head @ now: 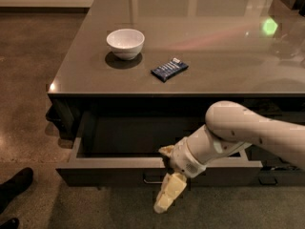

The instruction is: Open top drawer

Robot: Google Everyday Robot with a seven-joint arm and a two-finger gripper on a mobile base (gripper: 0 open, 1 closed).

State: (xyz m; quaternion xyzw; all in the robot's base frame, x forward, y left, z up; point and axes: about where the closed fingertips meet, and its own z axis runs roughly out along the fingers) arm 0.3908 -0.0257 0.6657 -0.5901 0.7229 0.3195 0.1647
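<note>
The top drawer is a wide dark drawer under the grey counter top, pulled out towards me with its dark inside showing. Its small loop handle sits at the centre of the front, partly hidden behind my arm. My gripper hangs in front of the drawer front at the handle, with one cream finger pointing down below the front edge and another cream part at the drawer's top rim.
A white bowl and a dark blue snack packet lie on the counter top. A second handle shows at the lower right. A person's dark shoes stand on the floor at the lower left.
</note>
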